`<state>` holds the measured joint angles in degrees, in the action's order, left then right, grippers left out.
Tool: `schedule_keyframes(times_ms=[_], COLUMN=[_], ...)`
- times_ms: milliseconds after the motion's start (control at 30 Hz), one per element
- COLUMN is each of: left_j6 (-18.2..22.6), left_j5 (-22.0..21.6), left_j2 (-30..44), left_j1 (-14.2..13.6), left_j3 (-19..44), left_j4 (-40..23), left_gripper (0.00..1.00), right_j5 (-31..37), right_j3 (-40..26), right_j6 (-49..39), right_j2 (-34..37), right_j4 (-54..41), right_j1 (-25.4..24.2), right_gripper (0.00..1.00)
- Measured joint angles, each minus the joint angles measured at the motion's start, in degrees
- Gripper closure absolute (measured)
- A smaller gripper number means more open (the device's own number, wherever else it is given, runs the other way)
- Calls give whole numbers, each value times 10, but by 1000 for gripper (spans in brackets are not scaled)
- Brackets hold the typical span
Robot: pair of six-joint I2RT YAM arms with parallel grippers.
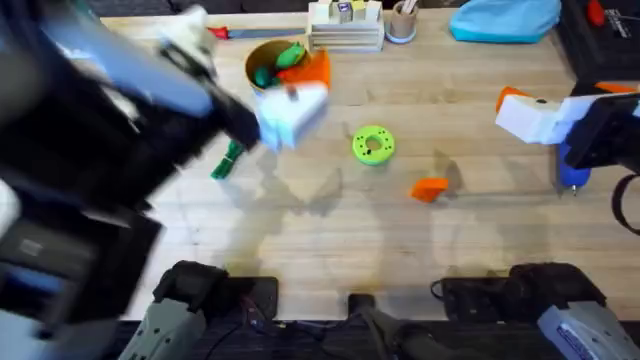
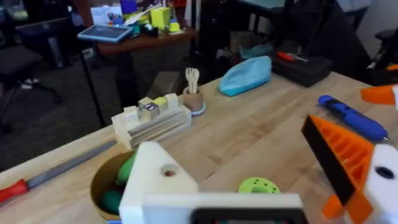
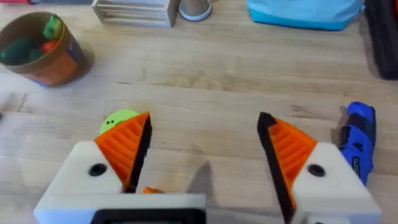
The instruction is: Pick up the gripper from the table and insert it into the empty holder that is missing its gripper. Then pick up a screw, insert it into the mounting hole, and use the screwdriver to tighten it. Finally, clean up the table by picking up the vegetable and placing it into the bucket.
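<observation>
My left gripper [image 1: 300,95] hovers open beside the orange-yellow bucket [image 1: 272,62]. One side of it is the bare white holder [image 2: 155,180] with a mounting hole; the other carries an orange finger [image 2: 339,162]. The loose orange gripper [image 1: 430,188] lies on the table right of centre. At the far right my right gripper [image 1: 520,108] is open with nothing between its orange fingers [image 3: 127,146]. The blue screwdriver [image 1: 572,176] lies just beside it. The dark green vegetable [image 1: 228,160] rests under my left arm. The screw is out of view.
A flat green disc [image 1: 373,144] sits mid-table. At the back stand a wooden block rack [image 1: 345,28], a small cup [image 1: 401,22] and a blue cloth bundle [image 1: 505,20]. A red-handled tool [image 2: 12,186] lies behind the bucket. Green and orange toys are in the bucket.
</observation>
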<state>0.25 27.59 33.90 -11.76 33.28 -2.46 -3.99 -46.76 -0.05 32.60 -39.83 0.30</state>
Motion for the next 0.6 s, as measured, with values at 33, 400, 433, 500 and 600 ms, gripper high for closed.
schedule_keyframes(times_ms=[33,400,433,500,600], left_j6=[2,-26,-28,-31,-34], left_j5=[1,-4,-4,-4,-4], left_j2=[-23,-270,-286,-314,-337], left_j1=[-10,-46,-46,-46,-46], left_j3=[-36,-279,-287,-300,-321], left_j4=[27,108,107,104,109], left_gripper=[9,9,9,9,9], right_j5=[0,0,0,0,0], right_j3=[0,0,0,0,0], right_j6=[0,0,0,0,0], right_j2=[0,0,0,0,0], right_j4=[0,0,0,0,0], right_j1=[0,0,0,0,0], right_gripper=[10,10,10,11,10])
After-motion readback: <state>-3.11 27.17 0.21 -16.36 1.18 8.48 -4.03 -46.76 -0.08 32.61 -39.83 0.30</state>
